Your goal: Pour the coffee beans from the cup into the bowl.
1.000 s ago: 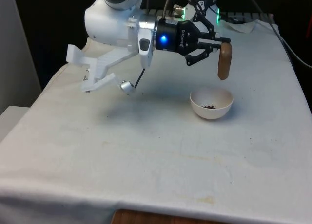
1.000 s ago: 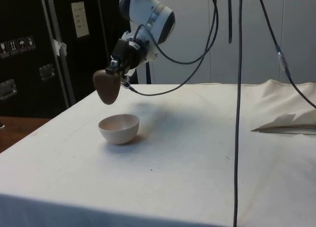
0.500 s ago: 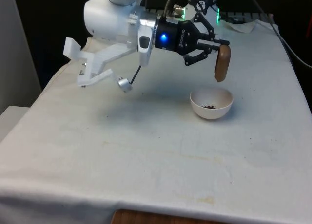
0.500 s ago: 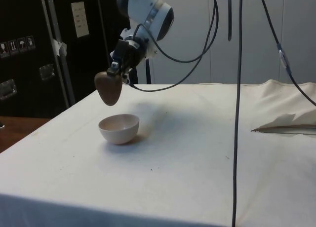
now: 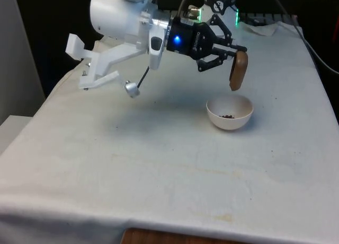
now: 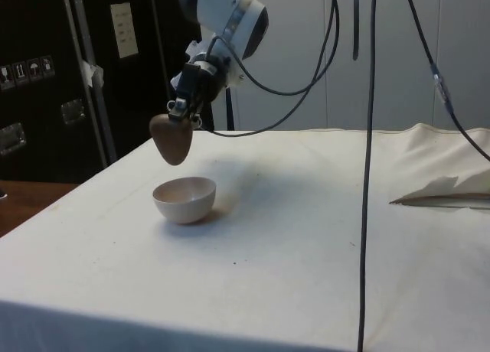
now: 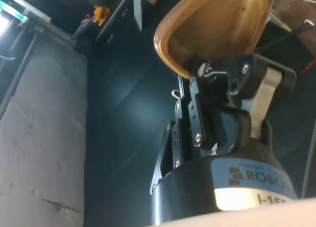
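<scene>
1. Hanging in the air over the bench, the black two-finger end effector is gripping a small brown wooden cup, fingers closed on the cup's rim.
2. The cup is tipping way over, pretty much on its side in the front view, with its rounded bottom facing toward the front view's right.
3. In the side view the same cup is hovering just above the round white ceramic bowl, not touching it, and the end effector is pinching it from above.
4. The wrist view is looking right into the cup, and its light wooden inside is showing bare, no beans that I can see in there.
5. The end effector in that view is clamping onto the cup's edge.
6. The bowl is sitting on the white cloth toward the front view's right, a bit below the cup.
7. A little clump of dark coffee beans is lying at the bottom of the bowl.
8. The white arm is stretching in from the front view's left, with the end effector lying roughly sideways.
9. Black cables are dangling down in the side view, nearer the camera than the bowl.
</scene>
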`<state>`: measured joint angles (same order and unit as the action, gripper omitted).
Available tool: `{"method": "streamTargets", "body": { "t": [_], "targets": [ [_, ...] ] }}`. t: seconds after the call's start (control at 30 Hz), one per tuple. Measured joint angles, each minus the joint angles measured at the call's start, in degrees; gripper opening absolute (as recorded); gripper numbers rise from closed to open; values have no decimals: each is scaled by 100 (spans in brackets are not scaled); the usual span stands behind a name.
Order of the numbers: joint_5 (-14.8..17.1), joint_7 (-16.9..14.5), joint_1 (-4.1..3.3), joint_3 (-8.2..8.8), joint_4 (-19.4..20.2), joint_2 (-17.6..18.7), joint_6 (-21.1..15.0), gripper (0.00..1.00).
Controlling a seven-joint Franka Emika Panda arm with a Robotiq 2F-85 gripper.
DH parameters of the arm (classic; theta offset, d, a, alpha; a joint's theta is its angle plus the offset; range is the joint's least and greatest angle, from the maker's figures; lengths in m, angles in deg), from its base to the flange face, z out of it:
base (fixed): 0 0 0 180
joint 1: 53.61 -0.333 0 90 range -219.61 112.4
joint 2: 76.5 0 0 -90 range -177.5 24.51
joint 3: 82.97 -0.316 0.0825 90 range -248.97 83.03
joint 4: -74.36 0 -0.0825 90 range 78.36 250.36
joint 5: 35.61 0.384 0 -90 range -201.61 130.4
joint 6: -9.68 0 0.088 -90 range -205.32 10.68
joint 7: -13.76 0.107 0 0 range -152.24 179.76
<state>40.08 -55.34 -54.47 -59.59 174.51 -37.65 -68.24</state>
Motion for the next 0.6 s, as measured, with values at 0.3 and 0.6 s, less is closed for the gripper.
{"method": "streamTargets", "body": {
  "t": [0.3,0.6],
  "targets": [
    [-206,0,-6,0,0,-80,-126,1],
    [-424,0,-6,6,6,-160,-241,1]
  ]
}}
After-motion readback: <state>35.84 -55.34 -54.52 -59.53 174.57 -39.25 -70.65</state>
